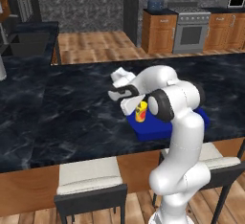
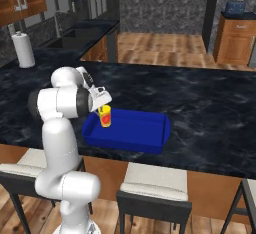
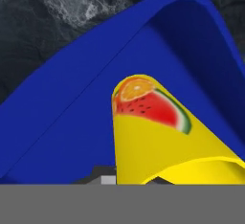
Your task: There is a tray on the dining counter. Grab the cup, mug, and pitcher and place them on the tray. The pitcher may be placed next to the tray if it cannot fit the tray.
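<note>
My gripper (image 2: 102,106) is shut on the yellow cup (image 2: 105,117), which has a red fruit picture on its side. The cup hangs upright over the left end of the bright blue tray (image 2: 142,133). From the left base the cup (image 1: 140,111) peeks out beside my forearm, with the gripper (image 1: 134,104) just above it and the tray (image 1: 152,130) partly hidden behind the arm. Along the hand, the cup (image 3: 158,137) stands close before the gripper (image 3: 129,180), with the tray's floor and rim (image 3: 72,117) behind it. The tray lies near the front edge of the dining counter (image 2: 210,108). The mug and the pitcher are out of view.
Stools (image 1: 91,180) (image 2: 155,193) stand along the counter's near side. A paper towel roll (image 2: 23,50) stands at the far left by a sink (image 2: 75,40). A stove (image 1: 191,29) and wooden cabinets (image 1: 159,31) line the back wall.
</note>
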You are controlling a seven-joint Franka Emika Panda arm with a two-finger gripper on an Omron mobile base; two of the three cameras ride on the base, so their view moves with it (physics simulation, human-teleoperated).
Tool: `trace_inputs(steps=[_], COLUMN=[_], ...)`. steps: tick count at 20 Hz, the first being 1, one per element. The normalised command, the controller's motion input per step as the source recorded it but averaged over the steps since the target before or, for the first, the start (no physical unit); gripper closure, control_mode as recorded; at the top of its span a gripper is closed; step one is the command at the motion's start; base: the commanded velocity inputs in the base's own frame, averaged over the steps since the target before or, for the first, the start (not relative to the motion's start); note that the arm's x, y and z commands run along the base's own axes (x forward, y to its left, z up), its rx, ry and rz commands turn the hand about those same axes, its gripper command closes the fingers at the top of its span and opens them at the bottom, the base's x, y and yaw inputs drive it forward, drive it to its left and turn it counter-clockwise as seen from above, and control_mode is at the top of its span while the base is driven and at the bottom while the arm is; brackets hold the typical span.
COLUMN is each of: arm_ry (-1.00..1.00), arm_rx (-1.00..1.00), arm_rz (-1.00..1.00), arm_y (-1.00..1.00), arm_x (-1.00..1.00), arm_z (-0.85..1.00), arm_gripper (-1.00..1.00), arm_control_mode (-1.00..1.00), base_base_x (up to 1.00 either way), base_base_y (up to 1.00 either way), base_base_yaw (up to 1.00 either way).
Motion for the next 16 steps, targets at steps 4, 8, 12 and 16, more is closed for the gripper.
trace_inputs(steps=[4, 8, 12, 16], arm_ry=[-0.04, -0.03, -0.01, -0.05], arm_rx=[0.0, 0.0, 0.0, 0.0], arm_rz=[0.0, 0.0, 0.0, -0.01], arm_y=[0.0, 0.0, 0.0, -0.01], arm_x=[0.14, 0.16, 0.12, -0.02], arm_z=[-0.27, -0.26, -0.25, -0.05], arm_gripper=[1.0, 1.0, -1.0, -1.0], arm_control_mode=[-1.0, -1.0, -1.0, -1.0], base_base_x=[0.0, 0.0, 0.0, 0.0], base_base_y=[0.0, 0.0, 0.0, 0.0], base_base_yaw=[0.0, 0.0, 0.0, 0.0])
